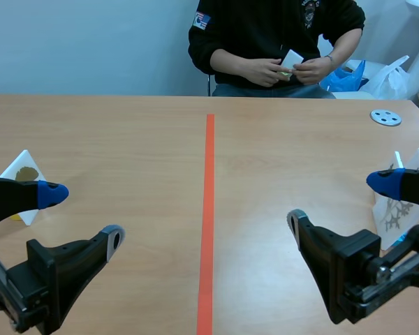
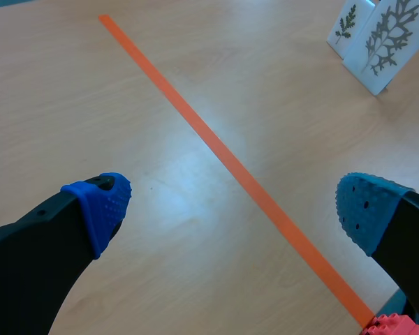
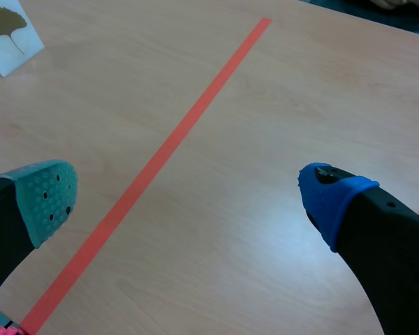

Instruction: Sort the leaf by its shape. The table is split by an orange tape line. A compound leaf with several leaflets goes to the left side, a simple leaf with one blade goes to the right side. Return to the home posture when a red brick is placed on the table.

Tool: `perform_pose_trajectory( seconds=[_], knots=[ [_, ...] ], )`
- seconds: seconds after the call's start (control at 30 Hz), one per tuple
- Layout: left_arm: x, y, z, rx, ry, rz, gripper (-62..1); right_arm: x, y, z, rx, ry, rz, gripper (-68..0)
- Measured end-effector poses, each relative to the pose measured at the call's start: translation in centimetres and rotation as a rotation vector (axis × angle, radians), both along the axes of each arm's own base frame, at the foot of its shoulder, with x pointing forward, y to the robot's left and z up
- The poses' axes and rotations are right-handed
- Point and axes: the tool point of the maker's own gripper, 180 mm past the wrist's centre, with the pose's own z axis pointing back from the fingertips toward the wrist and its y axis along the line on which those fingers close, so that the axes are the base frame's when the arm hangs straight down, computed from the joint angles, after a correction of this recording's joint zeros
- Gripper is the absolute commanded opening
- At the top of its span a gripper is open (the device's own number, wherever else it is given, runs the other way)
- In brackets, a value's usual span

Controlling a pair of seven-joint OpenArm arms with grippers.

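I am holding my left jaws released low over the tabletop, their blue pads standing wide apart with nothing between them. My right jaws are hanging just as released, a grey-green pad and a blue pad spread above the bare wood beside the orange tape line. A ginkgo leaf card is standing on the left side of the line, partly behind my left arm. On the right side a small sprig card and a feathery compound leaf card are standing just beside each other. Across the tabletop a person's hands are holding a small white card, and a grey disc is lying near the far right corner.
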Motion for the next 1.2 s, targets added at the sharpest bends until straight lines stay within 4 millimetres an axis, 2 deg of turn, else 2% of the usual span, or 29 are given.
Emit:
perform_pose_trajectory(
  seconds=[0.33,1.2],
  knots=[
    [0.0,0.0,0.0,0.000,0.000,0.000,1.4,0.9,-0.3,0.3,0.001,-0.030,-0.007,0.4],
    [0.0,0.0,0.0,0.000,0.000,0.000,1.4,1.1,-0.6,0.2,-0.004,-0.030,-0.030,0.4]
  ],
)
